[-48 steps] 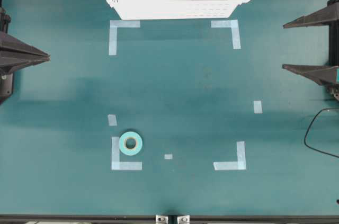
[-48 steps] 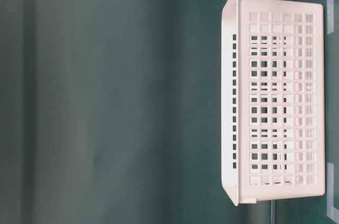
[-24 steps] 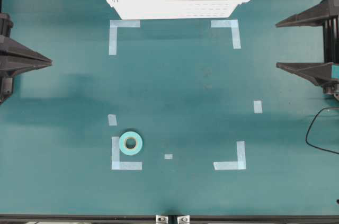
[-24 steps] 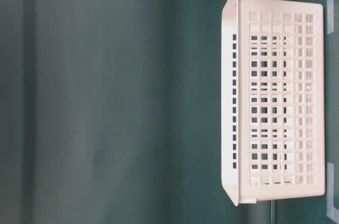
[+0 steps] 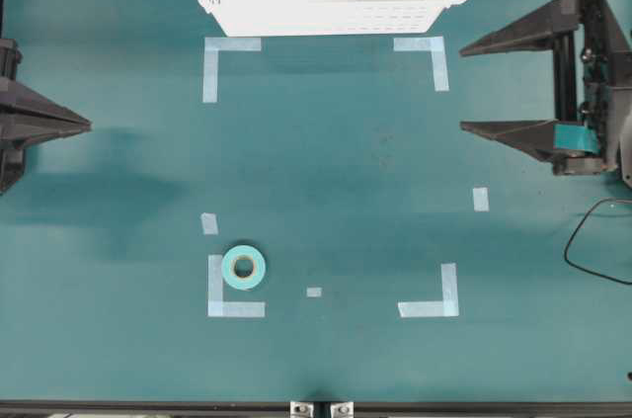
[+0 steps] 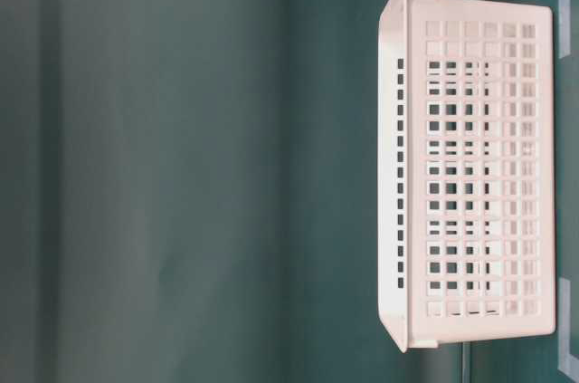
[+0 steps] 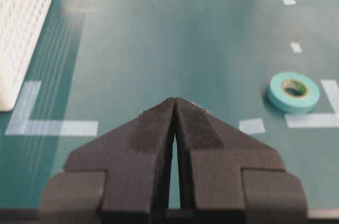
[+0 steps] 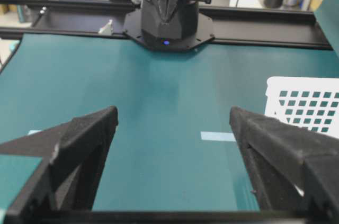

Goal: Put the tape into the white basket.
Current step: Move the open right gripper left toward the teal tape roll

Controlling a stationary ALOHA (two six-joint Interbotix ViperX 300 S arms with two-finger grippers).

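While the small teal-green ring-shaped roll of tape [image 5: 244, 267] lies flat on the dark teal surface [image 5: 336, 171], neither arm is near it. The roll sits inside the angle of a pale-blue L-shaped tape corner marker [image 5: 229, 297], touching or just overlapping its upright strip, toward the near left of the overhead view. The left wrist camera shows the same roll [image 7: 293, 91], its pale core facing up, off to the right of the black left gripper [image 7: 175, 108], whose jaws are pressed together with only a thin slit between them.

The large white rectangular plastic basket [image 5: 331, 3] with perforated sides stands at the far edge of the surface, well apart from the roll, just beyond two more pale-blue corner strips [image 5: 219, 60]. From table level its gridded side wall [image 6: 479, 175] fills the right of the picture, and a dark tip shows at the top edge.

The black right gripper [image 5: 462, 85] reaches in from the right side, jaws spread wide and holding nothing; its wrist camera looks between them [image 8: 172, 123] across bare surface toward the opposite arm's base [image 8: 168, 17], with a corner of the basket [image 8: 302, 105] at right.
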